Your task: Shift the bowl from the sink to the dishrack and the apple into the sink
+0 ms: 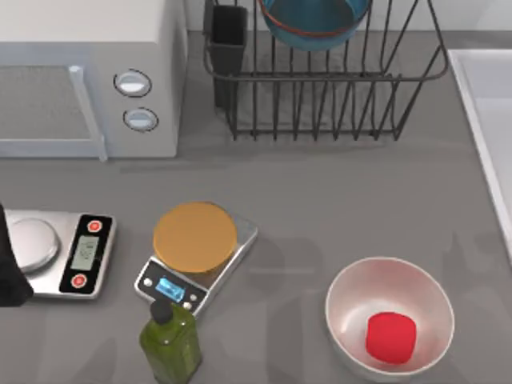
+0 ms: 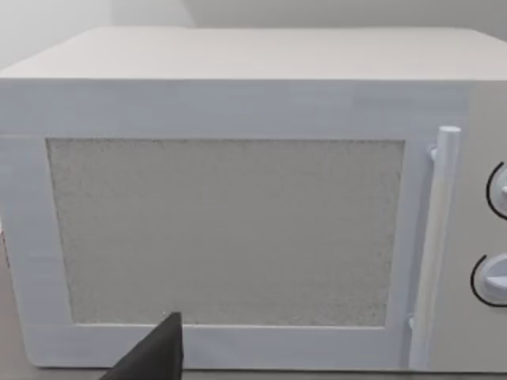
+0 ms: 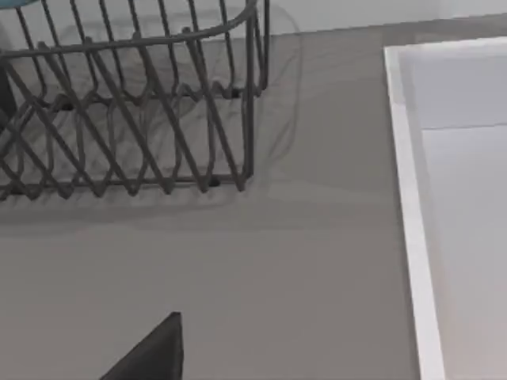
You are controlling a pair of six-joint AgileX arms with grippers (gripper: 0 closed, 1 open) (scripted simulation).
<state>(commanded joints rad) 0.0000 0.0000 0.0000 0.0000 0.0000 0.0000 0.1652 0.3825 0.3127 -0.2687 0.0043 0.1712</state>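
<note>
1. Olive-green bottle [image 1: 170,342] stands at the counter's near edge, left of centre, its black cap just in front of a small scale.
2. That scale [image 1: 194,265] carries a round orange-brown disc [image 1: 195,237]; a second, silver scale [image 1: 58,253] sits at the left edge.
3. Toward the near right corner sits the whitish-pink bowl [image 1: 352,292], and the apple [image 1: 390,337] lies inside it, against its near side.
4. The bowl [image 1: 314,24], teal-blue with an orange-red rim, rests in the dishrack [image 1: 320,88] at the far edge, right of the rack's dark cutlery cup [image 1: 228,40].
5. The sink [image 1: 488,120] runs along the right edge of the counter [image 1: 320,192]; what shows of its basin is bare.
6. A white microwave [image 1: 88,72] fills the far left corner.
7. The left arm [image 1: 10,272] is a dark shape at the left edge beside the silver scale; its wrist camera faces the microwave door. I cannot tell how its fingers are set.
8. The right wrist camera looks over the counter between rack and sink, with one dark fingertip [image 3: 154,352] in sight; I cannot tell how its fingers are set either.
</note>
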